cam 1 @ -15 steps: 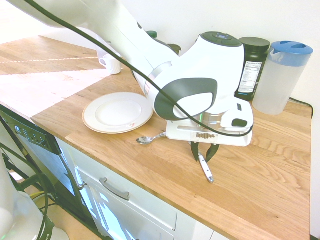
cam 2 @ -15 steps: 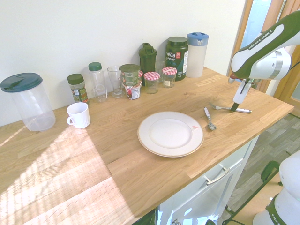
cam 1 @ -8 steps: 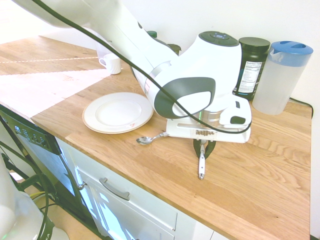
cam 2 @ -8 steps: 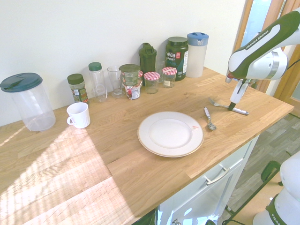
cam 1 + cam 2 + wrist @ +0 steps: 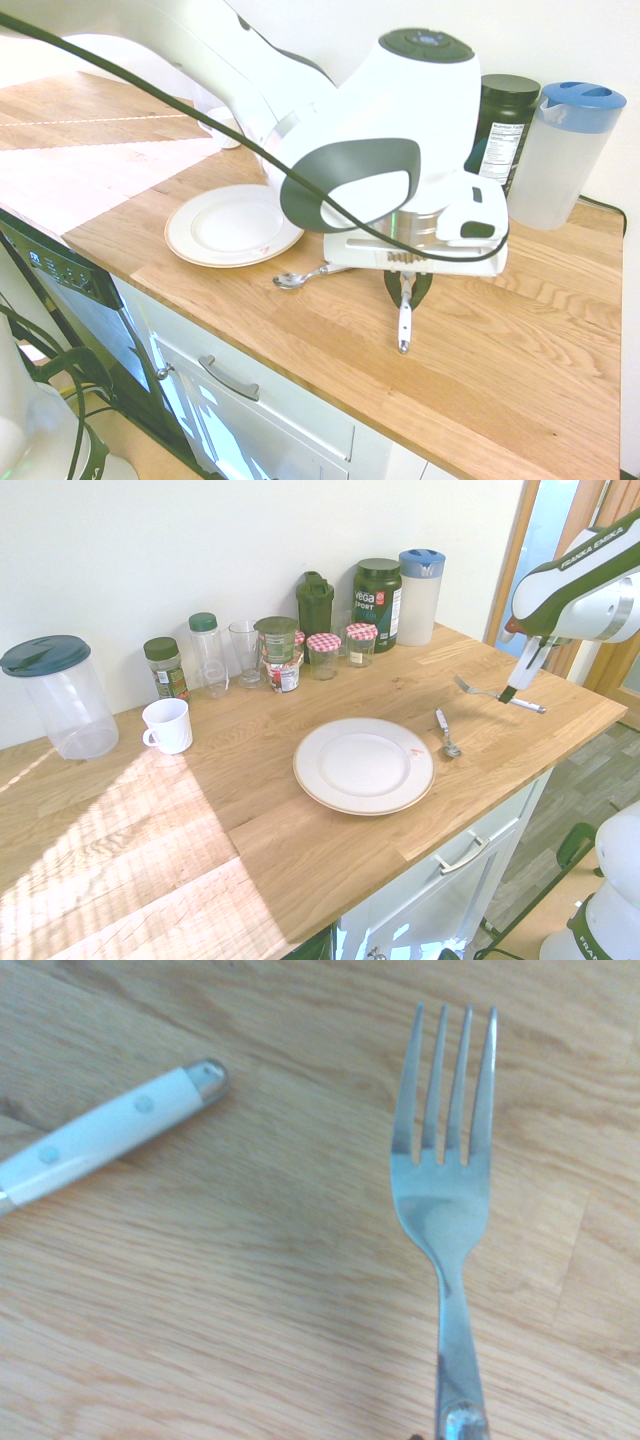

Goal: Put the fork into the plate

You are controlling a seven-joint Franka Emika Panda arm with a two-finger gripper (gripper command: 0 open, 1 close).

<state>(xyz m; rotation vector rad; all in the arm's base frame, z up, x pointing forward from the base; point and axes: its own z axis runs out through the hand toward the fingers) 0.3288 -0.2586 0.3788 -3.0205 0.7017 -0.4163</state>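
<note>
The fork [image 5: 482,692], silver with a white handle, is clamped in my gripper [image 5: 508,693], which is shut on its neck and holds it roughly level just above the wooden counter, right of the plate. From the other side, its white handle [image 5: 403,322] sticks out below the gripper [image 5: 405,291]. Up close in the wrist view the fork's tines [image 5: 445,1110] show over bare wood. The white plate [image 5: 363,765] with a tan rim lies empty near the counter's front edge; it also shows in the first exterior view [image 5: 235,225].
A white-handled spoon [image 5: 445,733] lies between plate and fork; its handle [image 5: 100,1135] shows in the wrist view. Jars, bottles, a green tub [image 5: 377,590] and a blue-lidded pitcher [image 5: 420,580] line the wall. A white mug [image 5: 167,725] stands far left.
The fingers closed on the fork, which turned on the counter as they did. Since then the gripper has risen a little and carried the fork slightly away from the plate.
</note>
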